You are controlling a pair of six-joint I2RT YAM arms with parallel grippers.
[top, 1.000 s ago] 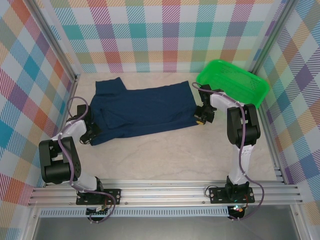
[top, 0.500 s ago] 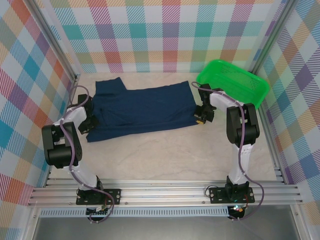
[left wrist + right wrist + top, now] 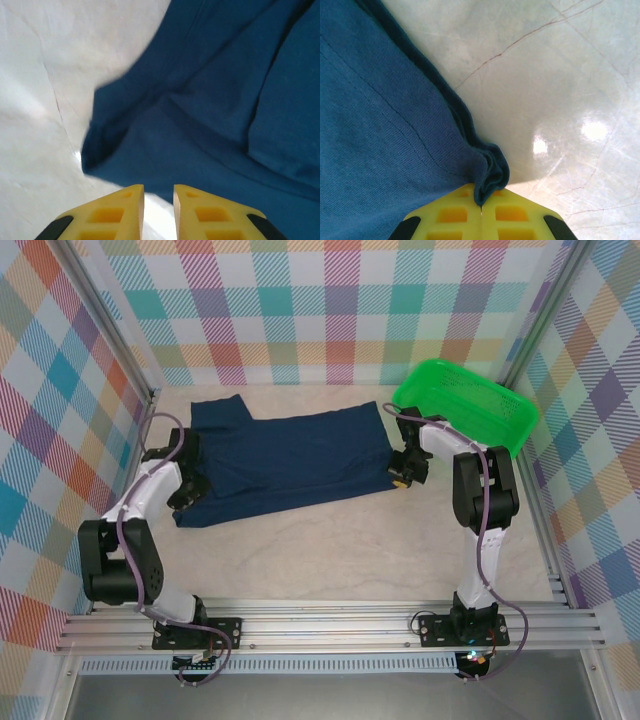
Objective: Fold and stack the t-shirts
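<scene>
Just left of the bright green plastic mesh basket (image 3: pixel 500 400), at its near corner: right gripper (image 3: pixel 481 206) (image 3: pixel 402 478), yellow fingers pressed together, pinching a bunched fold of hem of the dark navy blue soft cotton t-shirt (image 3: pixel 380 125). T-shirt (image 3: pixel 285 460) lies flat on the pale marble-patterned table (image 3: pixel 330 550), spread lengthwise away from the basket, one short sleeve jutting from the end farthest from it, plain side showing. Left gripper (image 3: pixel 158 192) (image 3: pixel 185 490), well apart from the basket at that farthest end of the t-shirt (image 3: pixel 225 100): yellow fingers parted by a narrow gap, nothing between them, poised over the creased near edge where cloth meets bare table.
</scene>
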